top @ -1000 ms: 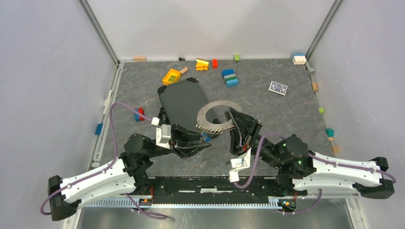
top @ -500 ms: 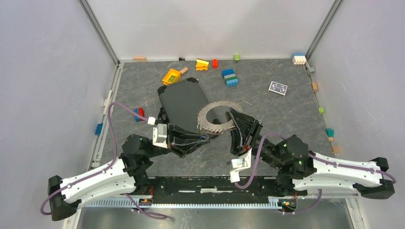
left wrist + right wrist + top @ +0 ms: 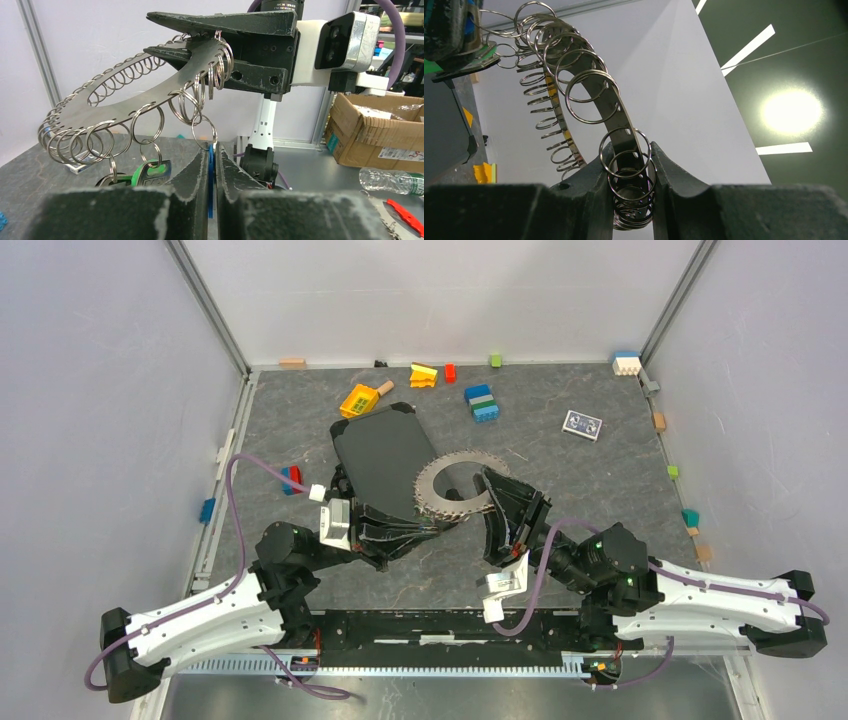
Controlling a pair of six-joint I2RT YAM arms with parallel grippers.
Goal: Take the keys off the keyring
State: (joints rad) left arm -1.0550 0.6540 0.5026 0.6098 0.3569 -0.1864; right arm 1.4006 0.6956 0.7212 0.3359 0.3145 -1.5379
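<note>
within pinching left hand [image 3: 212, 150], blue key [image 3: 210, 200] barely visible, right hand [image 3: 630, 150] clamping keyring [image 3: 150, 95]

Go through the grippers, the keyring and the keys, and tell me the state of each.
left gripper: shut on the blue key.
right gripper: shut on the keyring.
keyring: held in the air, tilted, crowded with split rings.
blue key: pinched edge-on, attached to a ring.
green key: hanging free from a ring.
</note>
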